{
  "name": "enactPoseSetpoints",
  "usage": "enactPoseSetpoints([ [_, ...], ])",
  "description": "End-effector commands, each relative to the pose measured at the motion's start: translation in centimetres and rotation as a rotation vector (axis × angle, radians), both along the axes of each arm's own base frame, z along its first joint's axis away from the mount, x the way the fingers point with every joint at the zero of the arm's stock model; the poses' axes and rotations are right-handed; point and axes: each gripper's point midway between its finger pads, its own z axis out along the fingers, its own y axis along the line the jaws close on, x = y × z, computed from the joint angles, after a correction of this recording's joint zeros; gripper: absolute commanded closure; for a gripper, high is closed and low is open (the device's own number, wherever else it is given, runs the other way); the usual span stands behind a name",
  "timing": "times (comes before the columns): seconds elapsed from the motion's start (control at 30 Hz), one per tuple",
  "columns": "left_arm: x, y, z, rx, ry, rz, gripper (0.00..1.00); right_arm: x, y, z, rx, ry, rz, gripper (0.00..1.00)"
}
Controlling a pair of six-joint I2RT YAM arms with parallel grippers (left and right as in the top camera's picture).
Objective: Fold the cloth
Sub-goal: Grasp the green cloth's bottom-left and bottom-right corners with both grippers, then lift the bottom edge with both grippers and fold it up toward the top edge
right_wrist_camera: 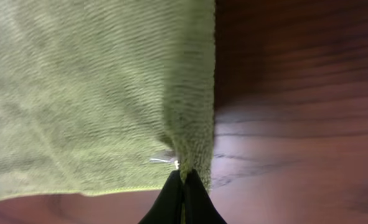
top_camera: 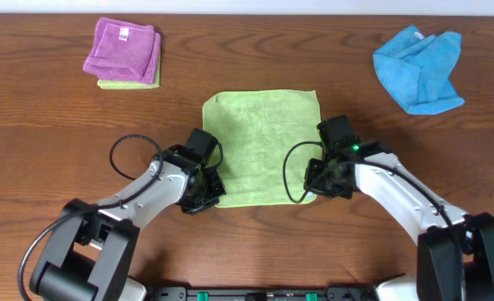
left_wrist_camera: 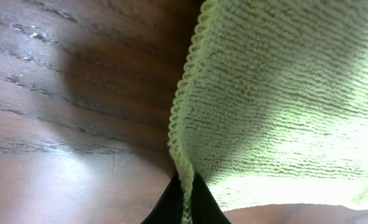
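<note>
The lime-green cloth lies spread flat in the middle of the wooden table. My left gripper is shut on the cloth's near left corner; the left wrist view shows the hemmed edge pinched between the black fingers. My right gripper is shut on the near right corner; the right wrist view shows the cloth pinched between the fingers, with a bit of white tag beside them. Both corners are lifted slightly off the table.
A folded purple cloth on a lime-green one lies at the back left. A crumpled bright blue cloth lies at the back right. Black cables loop beside each wrist.
</note>
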Motion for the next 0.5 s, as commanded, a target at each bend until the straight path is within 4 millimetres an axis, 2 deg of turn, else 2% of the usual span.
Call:
enactPoseSetpoints([
  [0.0,0.4,0.1,1.1,-0.01,-0.046,-0.02,0.94,0.3,-0.8,0.0,-0.048,-0.025,-0.029,0.98],
  [0.1,1.3,0.0,1.8,-0.021,-0.071,-0.009,0.94,0.6,-1.3,0.0,-0.079,-0.04,-0.033,0.98],
  [0.23,4.0,-0.6,4.0,-0.037,-0.147,-0.014,0.94,1.2,-1.3,0.2,-0.082,-0.066,-0.016,0.98],
  [0.47,6.8,-0.6,6.1,-0.011,-0.239,-0.01,0.94,4.1,-0.7,1.7,-0.068,-0.192,-0.009,0.99],
])
